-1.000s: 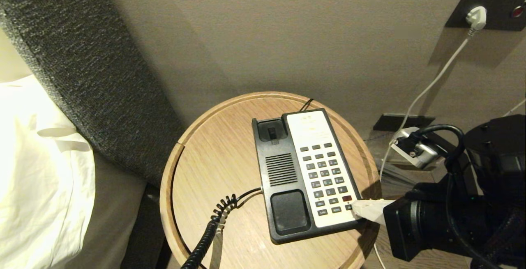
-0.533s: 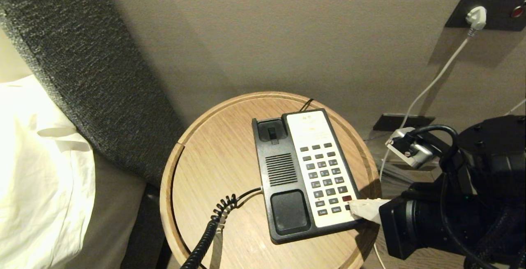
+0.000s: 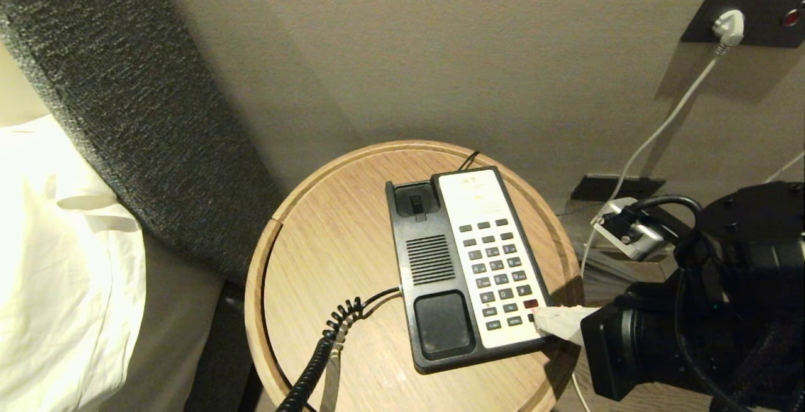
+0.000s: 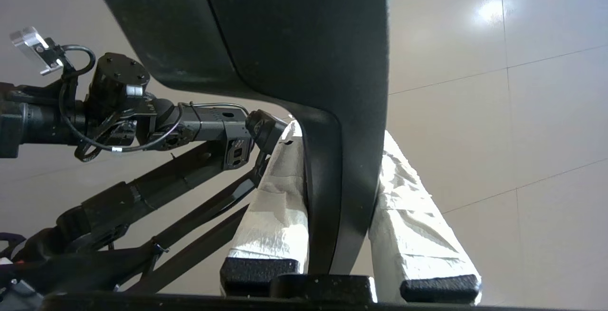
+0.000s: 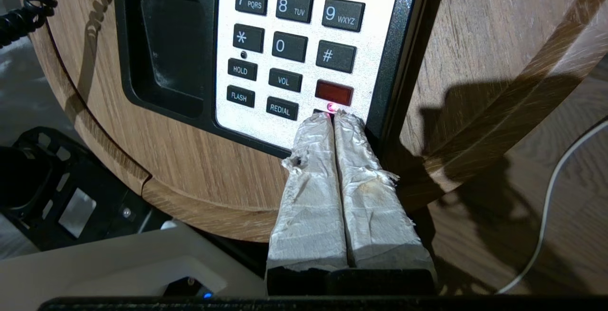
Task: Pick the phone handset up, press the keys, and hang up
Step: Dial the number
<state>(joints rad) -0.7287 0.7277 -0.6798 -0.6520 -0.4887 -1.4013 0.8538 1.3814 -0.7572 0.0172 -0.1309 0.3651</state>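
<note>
Your right gripper [image 5: 332,117] has its two tape-wrapped fingers [image 5: 311,178] pressed flat together with nothing between them, and their joined tips rest on the near right corner of the cream-white faceplate, at a small lit red lamp just below the red button [image 5: 334,92]. The dark grey rectangular keys [image 5: 294,7] sit in rows beyond the tips; REDIAL, VOL, FLASH and HOLD lie just beside the fingers, the number keys further up. In the head view the same gripper reaches in from the right edge, its pale tip [image 3: 556,322] touching the bottom row of the keypad [image 3: 497,267]. The flat black phone base [image 3: 434,261] lies on the round wooden tabletop [image 3: 327,242], its cradle uncovered, with the speaker grille and both recesses showing. Your left gripper [image 4: 339,149] is out of the head view; in its wrist view its white-wrapped fingers [image 4: 278,206] pinch the long glossy black plastic phone handset [image 4: 285,31] from both sides, the bar rising between them and filling the upper part of that view against a pale tiled surface, so the handset is off the base and held in the air. The black coiled cord [image 3: 327,336] runs from the left side of the base across the tabletop and off its near edge. A white bed sheet [image 3: 56,261] and a dark grey padded headboard [image 3: 126,97] stand to the left, and a white plug [image 3: 729,25] sits in a dark wall socket at upper right.
</note>
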